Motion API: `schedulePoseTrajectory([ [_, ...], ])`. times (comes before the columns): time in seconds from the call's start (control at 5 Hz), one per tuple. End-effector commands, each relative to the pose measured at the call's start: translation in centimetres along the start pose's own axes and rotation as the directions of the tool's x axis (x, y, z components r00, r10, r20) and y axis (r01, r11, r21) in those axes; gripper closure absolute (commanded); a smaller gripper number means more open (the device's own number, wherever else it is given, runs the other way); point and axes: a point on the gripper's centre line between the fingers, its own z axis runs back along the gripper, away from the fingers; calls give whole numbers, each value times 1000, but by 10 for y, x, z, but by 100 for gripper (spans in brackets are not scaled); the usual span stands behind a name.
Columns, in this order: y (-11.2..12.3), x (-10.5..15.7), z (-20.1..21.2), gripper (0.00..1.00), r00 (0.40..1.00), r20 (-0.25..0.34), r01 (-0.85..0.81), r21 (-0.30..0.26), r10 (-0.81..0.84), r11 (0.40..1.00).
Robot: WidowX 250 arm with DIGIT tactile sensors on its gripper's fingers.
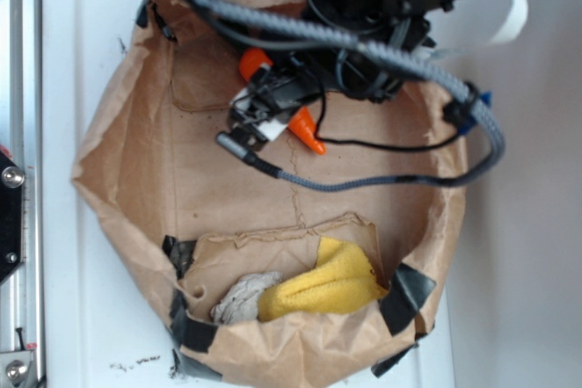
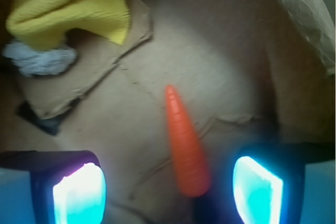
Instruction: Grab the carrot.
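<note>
Lying between two open pads (image 2: 79, 195), one carrot (image 2: 186, 145).

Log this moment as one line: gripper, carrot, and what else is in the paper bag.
gripper: open, straddling carrot | carrot: lying on bag floor, not gripped | paper bag: open | yellow cloth: beside grey cloth

Bright orange carrot (image 2: 185, 148), yellow cloth (image 2: 73, 6), grey-white rag (image 2: 42, 59), brown paper bag (image 1: 118, 124) with black tape patches (image 1: 405, 295)
</note>
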Motion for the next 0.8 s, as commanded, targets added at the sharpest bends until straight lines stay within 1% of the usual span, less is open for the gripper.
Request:
schedulePoseTrajectory([
  [0.0,43,38,-13,0,983,8,183,107,-185,977],
  [0.4,43,38,-13,0,983,8,183,107,-185,977],
  [0.6,31,34,20,0,961,108,249,50,-253,967],
])
